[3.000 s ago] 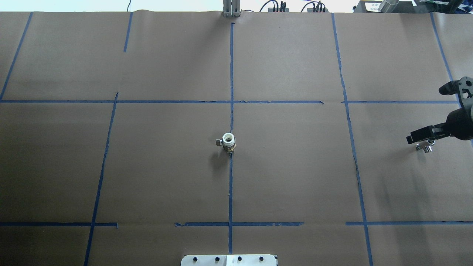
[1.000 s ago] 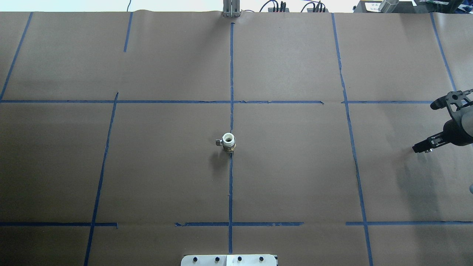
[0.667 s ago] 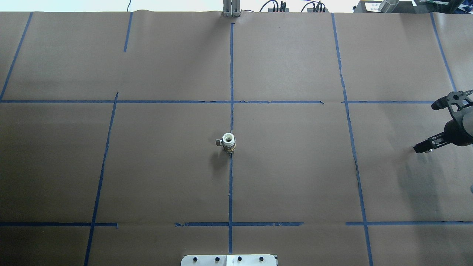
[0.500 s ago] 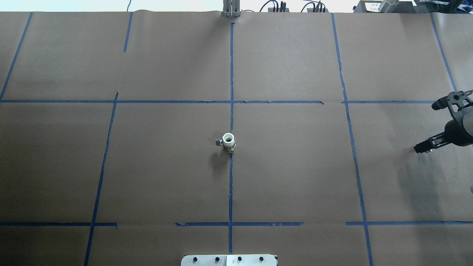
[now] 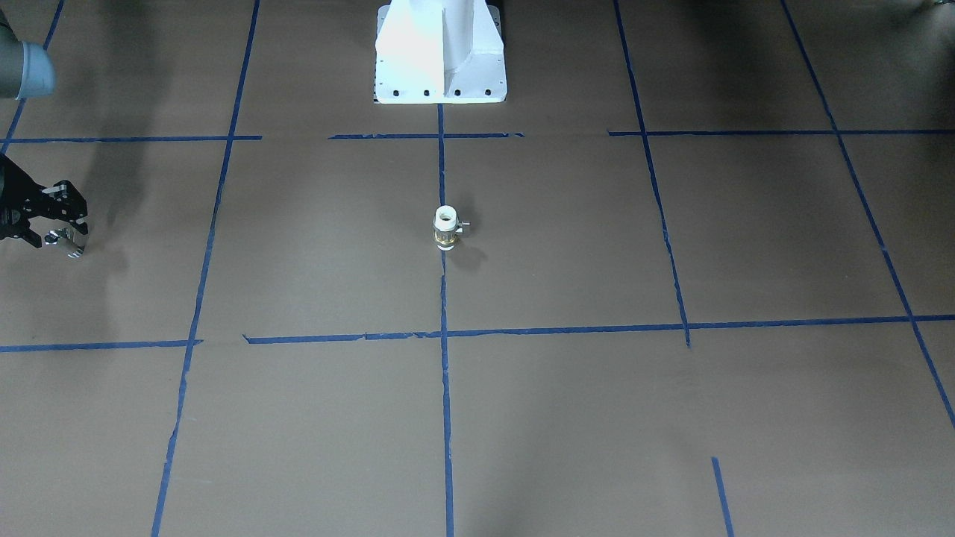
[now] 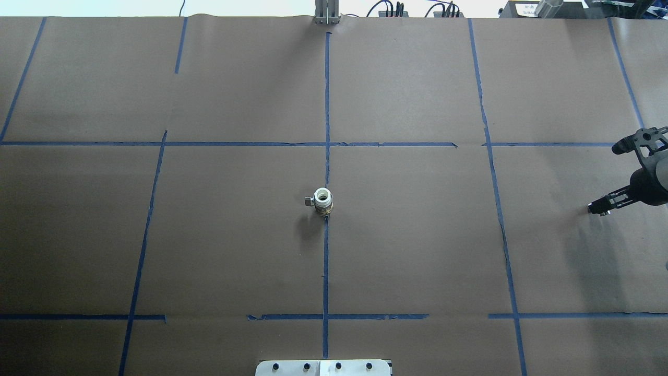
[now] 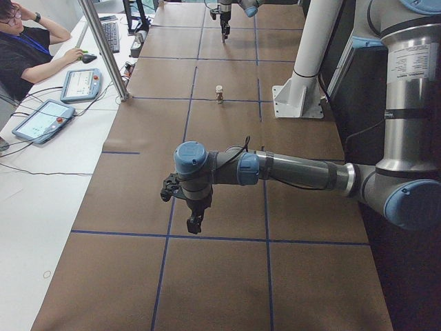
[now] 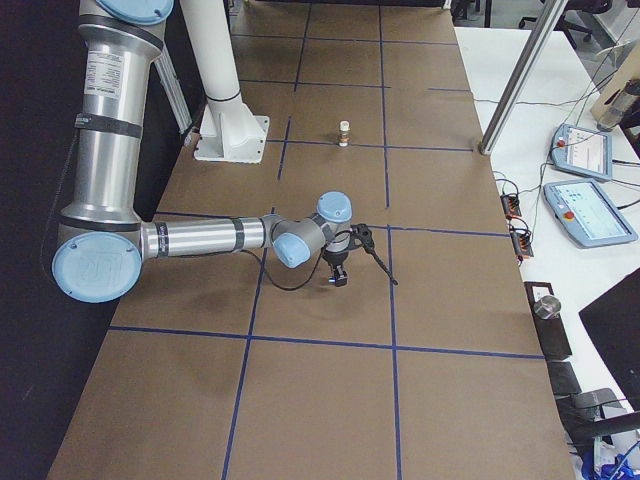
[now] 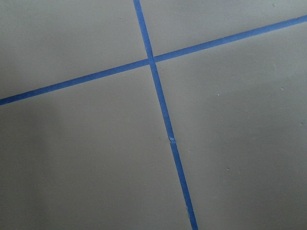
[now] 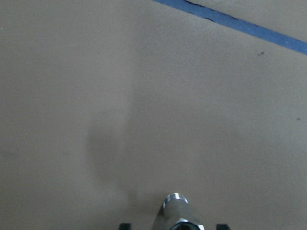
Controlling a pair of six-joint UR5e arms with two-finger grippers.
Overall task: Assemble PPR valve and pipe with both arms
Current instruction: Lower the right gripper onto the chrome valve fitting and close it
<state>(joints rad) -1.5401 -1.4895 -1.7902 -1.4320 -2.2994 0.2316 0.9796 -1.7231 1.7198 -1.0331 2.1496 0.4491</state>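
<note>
Far leftward of the right gripper (image 6: 598, 210), closing on the pipe (image 10: 175, 210), the PPR valve (image 6: 323, 201) stands upright, bore up; how open the left gripper (image 7: 195, 222) is, I cannot tell.

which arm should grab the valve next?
Left, probably. The right tool is down at the pipe, far right; the PPR valve stands untouched at centre, and the left tool hovers over bare paper.

PPR valve (image 6: 323, 201) white plastic, brass; pipe (image 10: 175, 206) chrome.
</note>
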